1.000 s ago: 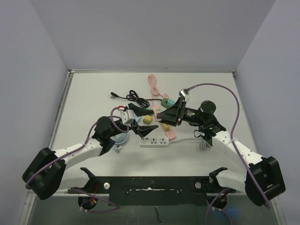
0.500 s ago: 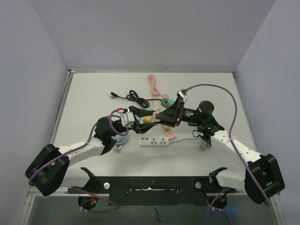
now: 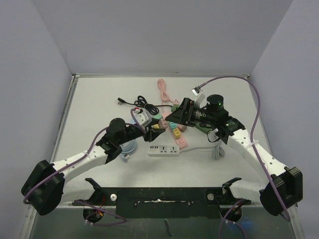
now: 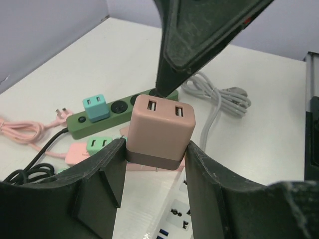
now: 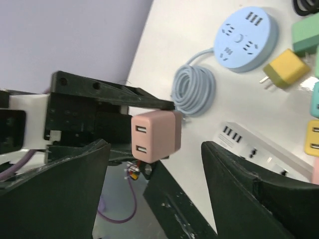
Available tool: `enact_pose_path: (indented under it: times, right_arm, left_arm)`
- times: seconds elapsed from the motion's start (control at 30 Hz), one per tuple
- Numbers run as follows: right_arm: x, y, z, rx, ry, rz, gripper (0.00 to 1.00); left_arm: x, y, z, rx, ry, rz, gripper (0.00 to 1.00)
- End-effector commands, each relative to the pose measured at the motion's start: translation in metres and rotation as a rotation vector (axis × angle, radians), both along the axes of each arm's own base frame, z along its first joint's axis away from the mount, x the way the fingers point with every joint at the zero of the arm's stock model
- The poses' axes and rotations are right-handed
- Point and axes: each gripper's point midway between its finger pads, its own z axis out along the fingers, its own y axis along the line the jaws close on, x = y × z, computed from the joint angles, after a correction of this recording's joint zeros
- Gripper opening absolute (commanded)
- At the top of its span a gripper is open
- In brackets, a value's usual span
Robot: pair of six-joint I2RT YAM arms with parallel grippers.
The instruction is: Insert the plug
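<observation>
Left wrist view: the left pincer (image 4: 155,148) pinches the pink charger plug (image 4: 162,127), held up off the bench (image 4: 269,134). The right pincer (image 5: 155,147) stands spread, seemingly just beyond the plug at twelve o'clock. A green power strip (image 4: 122,106) lies at ten o'clock.

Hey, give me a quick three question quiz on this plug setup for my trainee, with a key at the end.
1. True or false: the right gripper is shut on the pink charger.
2. What sits in the green power strip? A) a teal plug B) a black plug C) nothing
3. How many USB ports show on the charger's face?
Key: 1 false, the left gripper holds it and the right is open; 2 A; 3 two.
</observation>
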Motion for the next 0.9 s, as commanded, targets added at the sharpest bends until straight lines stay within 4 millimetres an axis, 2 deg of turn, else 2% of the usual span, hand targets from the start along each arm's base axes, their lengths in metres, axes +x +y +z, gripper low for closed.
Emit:
enact_pose_path:
  times: [0.0, 0.13, 0.5, 0.7, 0.77, 0.87]
  right_arm:
    - [0.006, -0.007, -0.014, -0.166, -0.052, -0.019, 0.74]
    - [0.009, 0.001, -0.017, -0.218, -0.052, -0.027, 0.68]
    - [0.021, 0.017, -0.039, -0.301, -0.037, -0.051, 0.51]
    - [0.026, 0.024, -0.051, -0.308, -0.011, -0.043, 0.31]
    - [0.027, 0.025, -0.054, -0.314, -0.003, -0.038, 0.32]
    - [0.027, 0.028, -0.058, -0.322, 0.010, -0.023, 0.40]
  left_arm:
    - [0.025, 0.002, 0.011, 0.064, 0.002, 0.100, 0.17]
    - [0.030, -0.004, 0.008, 0.091, 0.014, 0.087, 0.17]
    - [0.026, -0.013, -0.001, 0.125, 0.017, 0.024, 0.17]
    - [0.026, -0.013, -0.006, 0.130, 0.027, 0.035, 0.18]
    - [0.025, -0.012, -0.006, 0.123, 0.027, 0.038, 0.18]
    - [0.025, -0.011, -0.005, 0.112, 0.026, 0.045, 0.19]
